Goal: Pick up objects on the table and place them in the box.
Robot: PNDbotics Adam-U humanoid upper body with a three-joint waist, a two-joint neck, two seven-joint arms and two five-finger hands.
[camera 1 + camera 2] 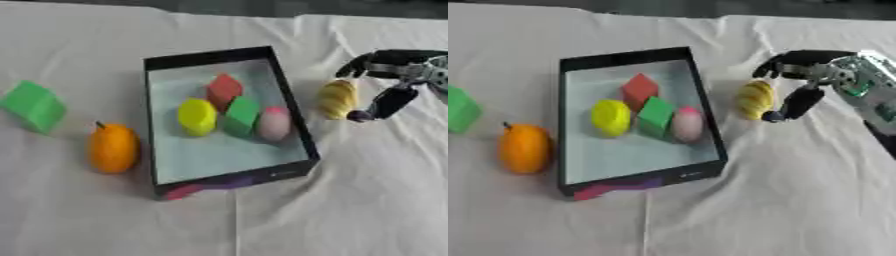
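While four pieces already sit in the box [293, 131], three remain outside it.
Inside lie a red block [224, 90], yellow piece [198, 116], green block [241, 116] and pink egg [274, 123]. Right of the box, the right hand [815, 80] is spread nearly wide open around a striped yellow object [755, 99], not yet grasping it. Left of the box wait an orange fruit [114, 147] and green cube [33, 106].

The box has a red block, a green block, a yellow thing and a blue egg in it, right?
Almost. The egg inside the box is pink, not blue, as the left eye view shows. The red block, green block and yellow thing are there.
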